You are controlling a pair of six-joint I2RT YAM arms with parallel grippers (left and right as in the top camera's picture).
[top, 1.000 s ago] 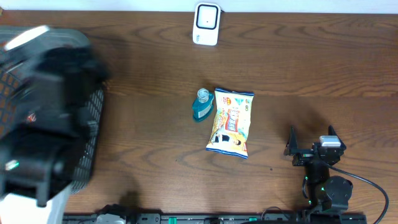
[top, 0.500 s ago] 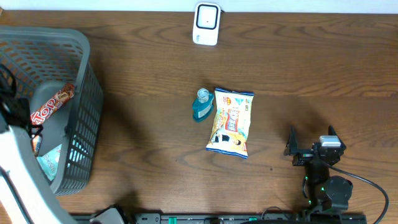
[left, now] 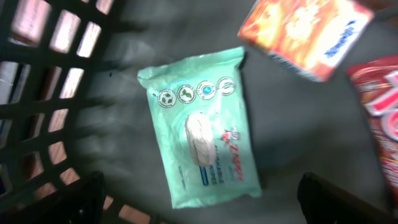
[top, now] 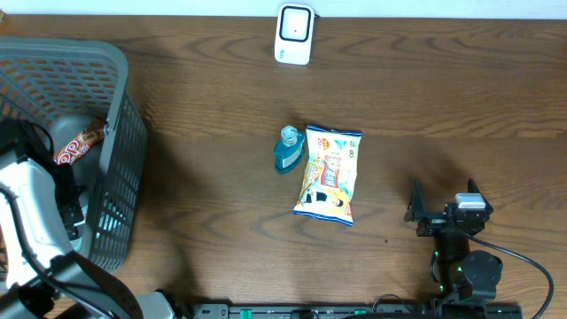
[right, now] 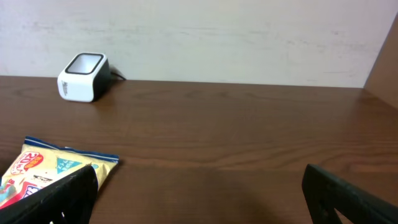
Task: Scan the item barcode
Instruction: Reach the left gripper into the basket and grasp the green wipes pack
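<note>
Once the left gripper (left: pixel 199 202) dropped, jaws spread, into the grey plastic mesh basket (top: pixel 131 168), a mint-green pack (left: pixel 199 127), perhaps wipes, lay beneath. It gripped nothing yet.

1. Snack bag (top: pixel 329 174), yellow and blue, flat on the brown wooden table (top: pixel 204 213); ahead and left of the right gripper (top: pixel 444 188), well apart from it.
2. Blue bottle (top: pixel 287 151), touching the bag's edge farthest from that gripper.
3. Grey mesh basket (top: pixel 128 115), enclosing the left gripper (left: pixel 202 208).
4. Orange box (left: pixel 305 34), on the basket floor, ahead-right of that gripper.
5. Red wrapper (left: pixel 380 118), on the basket floor, out beyond its right finger.
</note>
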